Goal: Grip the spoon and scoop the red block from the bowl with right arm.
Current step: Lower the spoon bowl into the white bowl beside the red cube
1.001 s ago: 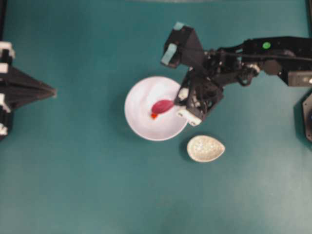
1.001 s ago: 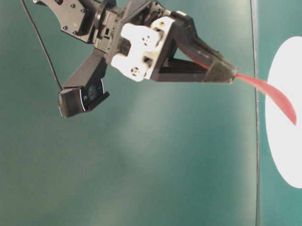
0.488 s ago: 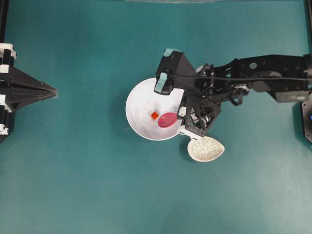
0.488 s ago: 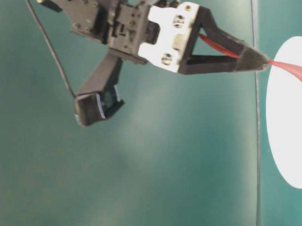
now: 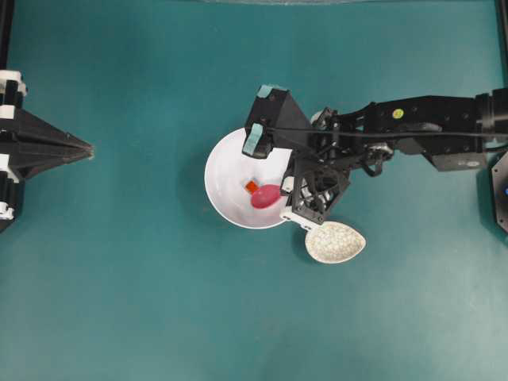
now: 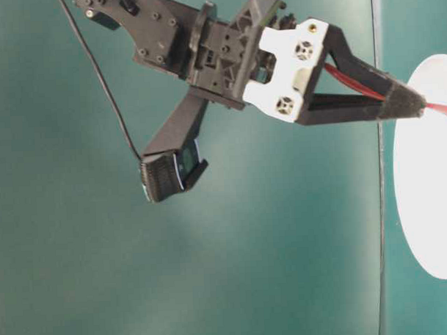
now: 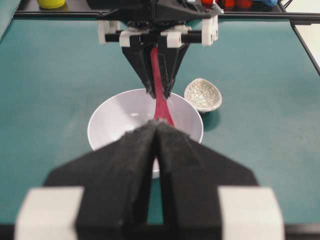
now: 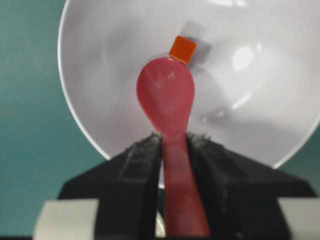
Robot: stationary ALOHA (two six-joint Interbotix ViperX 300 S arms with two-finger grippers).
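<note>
The white bowl (image 5: 230,171) sits mid-table with the small red block (image 5: 251,187) lying inside it. My right gripper (image 5: 287,195) is shut on the handle of the pink-red spoon (image 5: 267,196), reaching over the bowl's right rim. In the right wrist view the spoon (image 8: 166,95) points into the bowl (image 8: 110,60), and its tip touches the block (image 8: 182,49), which lies just beyond it on the bowl floor. The scoop itself holds nothing. My left gripper (image 5: 87,148) rests far left, shut and holding nothing; its tips (image 7: 156,126) face the bowl (image 7: 115,117).
A speckled cream oval dish (image 5: 335,242) lies just right of and below the bowl, under the right wrist. Teal table surface surrounds everything. The right arm's body (image 6: 227,50) hangs above the table in the side view, with the bowl (image 6: 430,204) at the right edge.
The right gripper has carried the spoon slightly left and lower inside the bowl. The scoop's tip now meets the block. The left arm has not moved.
</note>
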